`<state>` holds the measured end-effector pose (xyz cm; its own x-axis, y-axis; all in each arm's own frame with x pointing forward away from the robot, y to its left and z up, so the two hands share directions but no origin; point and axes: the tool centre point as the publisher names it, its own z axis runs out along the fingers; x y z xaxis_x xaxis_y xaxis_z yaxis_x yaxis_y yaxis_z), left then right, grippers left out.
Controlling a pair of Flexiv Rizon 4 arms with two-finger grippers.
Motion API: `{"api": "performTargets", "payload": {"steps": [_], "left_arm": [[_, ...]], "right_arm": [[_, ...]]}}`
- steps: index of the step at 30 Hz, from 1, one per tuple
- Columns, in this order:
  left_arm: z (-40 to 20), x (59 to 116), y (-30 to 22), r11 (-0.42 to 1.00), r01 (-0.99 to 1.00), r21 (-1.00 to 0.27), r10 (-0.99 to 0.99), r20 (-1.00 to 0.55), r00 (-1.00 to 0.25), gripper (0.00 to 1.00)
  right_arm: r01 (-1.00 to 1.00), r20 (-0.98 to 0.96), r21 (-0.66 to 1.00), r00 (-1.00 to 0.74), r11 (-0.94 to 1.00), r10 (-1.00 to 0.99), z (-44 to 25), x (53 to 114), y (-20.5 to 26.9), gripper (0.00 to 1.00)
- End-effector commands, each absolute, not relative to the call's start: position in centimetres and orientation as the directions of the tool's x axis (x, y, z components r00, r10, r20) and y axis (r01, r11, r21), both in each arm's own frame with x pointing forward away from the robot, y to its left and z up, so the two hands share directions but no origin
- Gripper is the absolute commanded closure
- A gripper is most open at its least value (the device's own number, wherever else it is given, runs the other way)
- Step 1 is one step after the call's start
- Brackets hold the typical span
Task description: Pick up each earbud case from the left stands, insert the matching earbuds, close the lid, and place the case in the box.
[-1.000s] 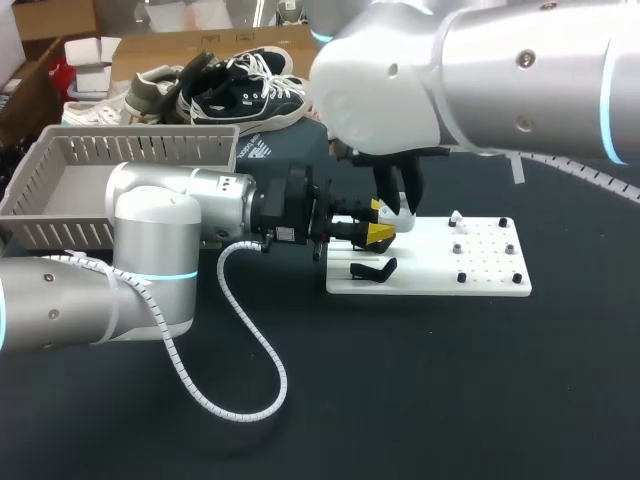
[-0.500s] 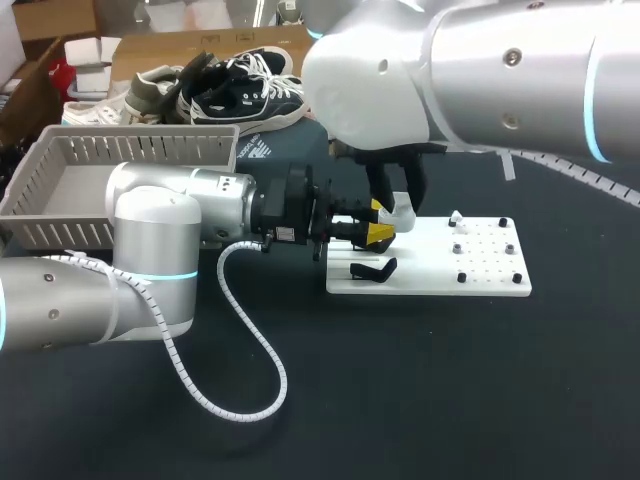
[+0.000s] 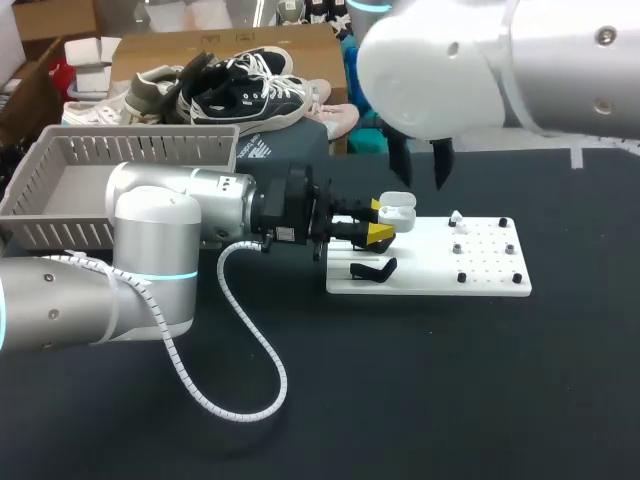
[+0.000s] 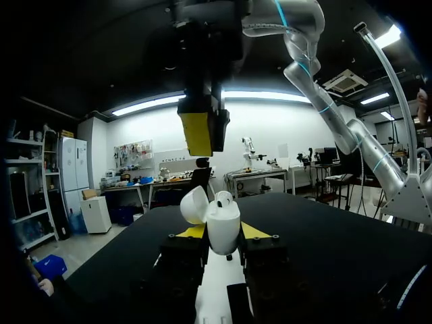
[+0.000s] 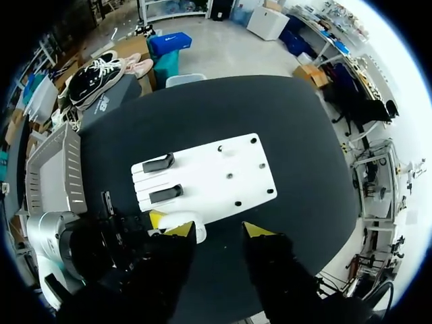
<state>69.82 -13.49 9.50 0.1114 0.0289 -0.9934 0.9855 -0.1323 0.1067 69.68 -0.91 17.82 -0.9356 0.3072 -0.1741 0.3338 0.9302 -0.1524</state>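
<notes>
Grey box [image 3: 60,190] stands at the table's left; the case is not yet in it. The left arm [image 3: 150,230] lies level across the table. The left gripper [image 3: 378,222] is clamped on the white case [image 3: 397,208] from both sides and holds it at the far-left corner of the white board [image 3: 490,272]. The left wrist view confirms this grasp and shows the lid [image 4: 194,204] tipped open. Two black stands remain on the board just beside the case. A small white piece sits among the board's pegs, too small to identify. Change noted: a second ago the right gripper [image 3: 420,160] was down at the case and hid it. It has since lifted clear and to the right. It now hangs above the board with fingers apart and nothing between them. Judgement: the right arm's visit to the case is over. Whether an earbud is seated cannot be told. Lid closing and boxing remain outstanding. Surface: a plain black table [image 3: 420,400], matt and even, carrying the board and box.
</notes>
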Motion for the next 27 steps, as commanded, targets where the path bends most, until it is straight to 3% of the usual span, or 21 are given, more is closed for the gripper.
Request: {"api": "performTargets", "payload": {"steps": [1, 9, 27], "left_arm": [[9.5, 69.8, -13.5, -0.13, 0.986, 0.108, 0.027, -0.993, 0.112, 1.0], [9.5, 69.8, -13.5, -0.13, 0.986, 0.108, 0.027, -0.993, 0.112, 1.0], [9.5, 69.8, -13.5, -0.13, 0.986, 0.108, 0.027, -0.993, 0.112, 1.0]], "right_arm": [[0.286, -0.261, 0.013, -0.924, 0.958, 0.279, 18.2, 68.3, -4.1, 0.55], [0.258, -0.258, 0.087, -0.927, 0.962, 0.272, 18.1, 70.7, -7.3, 0.49], [0.231, -0.225, 0.066, -0.944, 0.971, 0.24, 13.0, 75.9, -9.1, 0.51]]}}
